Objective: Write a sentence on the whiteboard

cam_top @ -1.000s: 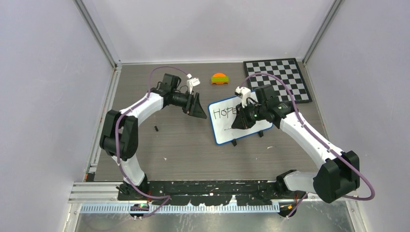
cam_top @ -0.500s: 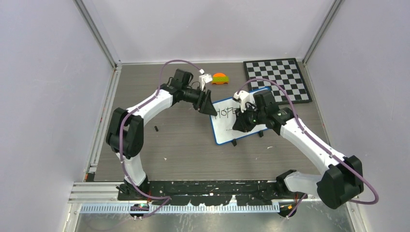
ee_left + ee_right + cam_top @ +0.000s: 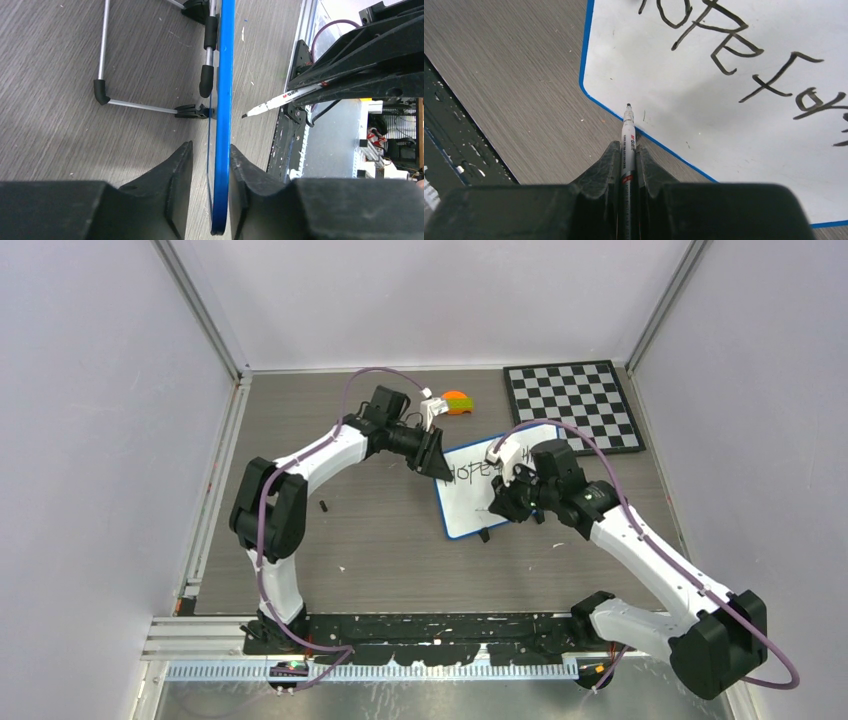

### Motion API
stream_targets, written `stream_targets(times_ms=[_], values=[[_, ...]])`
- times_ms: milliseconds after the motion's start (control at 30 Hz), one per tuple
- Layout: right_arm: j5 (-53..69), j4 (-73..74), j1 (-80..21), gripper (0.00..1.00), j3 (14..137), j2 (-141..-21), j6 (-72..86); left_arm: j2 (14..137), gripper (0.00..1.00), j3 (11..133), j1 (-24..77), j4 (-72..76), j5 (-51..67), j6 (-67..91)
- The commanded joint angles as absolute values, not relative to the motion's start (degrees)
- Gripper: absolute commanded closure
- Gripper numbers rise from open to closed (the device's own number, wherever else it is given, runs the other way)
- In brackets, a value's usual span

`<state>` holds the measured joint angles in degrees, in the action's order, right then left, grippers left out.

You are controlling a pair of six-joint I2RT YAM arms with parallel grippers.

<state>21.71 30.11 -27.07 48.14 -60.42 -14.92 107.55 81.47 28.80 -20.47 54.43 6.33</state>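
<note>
As seen from above, the left hand (image 3: 437, 462) sits at the far-left corner of the whiteboard (image 3: 468, 512), and the right hand (image 3: 503, 502) hangs over its near half. The whiteboard stands tilted on the table (image 3: 380, 540), with a checkered board (image 3: 575, 400) behind it to the right.

Left wrist: the hand is partly spread, fingers (image 3: 177, 170) straddling the blue rim, one against it and a gap at the other. The marker (image 3: 285, 96) tip is near the board face but apart from it. The metal stand (image 3: 106, 50) rests on the table.

Right wrist: the hand is pressed together, pinching the marker. Its tip is over the whiteboard's near corner, just inside the rim, below black handwriting.
</note>
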Motion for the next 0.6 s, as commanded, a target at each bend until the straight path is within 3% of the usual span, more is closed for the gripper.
stream_targets(times_ms=[0,333,567], values=[[18.73,24.64,-29.67,1.0,49.22,-61.72,-15.58,107.65,0.73,83.78,29.18,-19.75,54.07,7.04],[12.82,22.54,-32.37,1.0,51.15,-63.88,-13.21,108.69,0.99,84.84,29.16,-20.93,53.0,7.05],[11.52,21.37,-32.44,1.0,52.69,-65.08,-11.37,108.73,1.0,85.1,29.18,-22.03,52.45,6.35]])
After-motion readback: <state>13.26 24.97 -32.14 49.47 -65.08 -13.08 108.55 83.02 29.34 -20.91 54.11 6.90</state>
